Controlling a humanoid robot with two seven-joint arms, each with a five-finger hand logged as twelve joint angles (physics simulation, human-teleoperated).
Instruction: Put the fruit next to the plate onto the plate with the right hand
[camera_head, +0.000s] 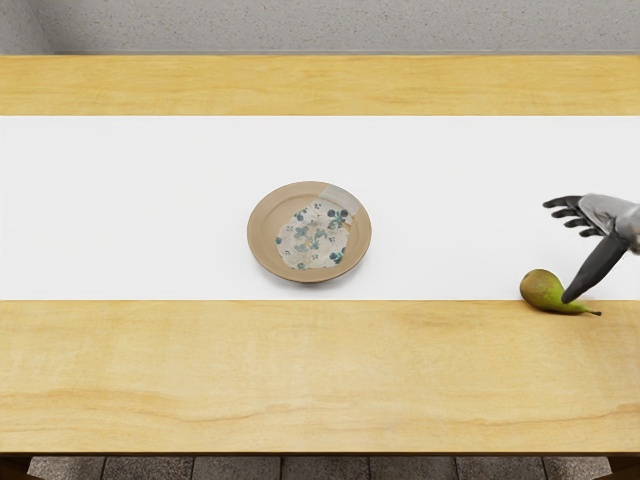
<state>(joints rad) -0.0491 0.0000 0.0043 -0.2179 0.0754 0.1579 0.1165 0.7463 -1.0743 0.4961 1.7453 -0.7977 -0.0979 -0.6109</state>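
The right hand (600, 226) is held spread, empty, one digit touching the pear (544, 289) just below; grasping is judged pending, with closure needed before carriage left to the plate (262, 238).

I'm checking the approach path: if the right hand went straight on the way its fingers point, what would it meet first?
Probably the plate: the right hand points its spread fingers left across the white runner. Height is unclear. The pear lies off that line.
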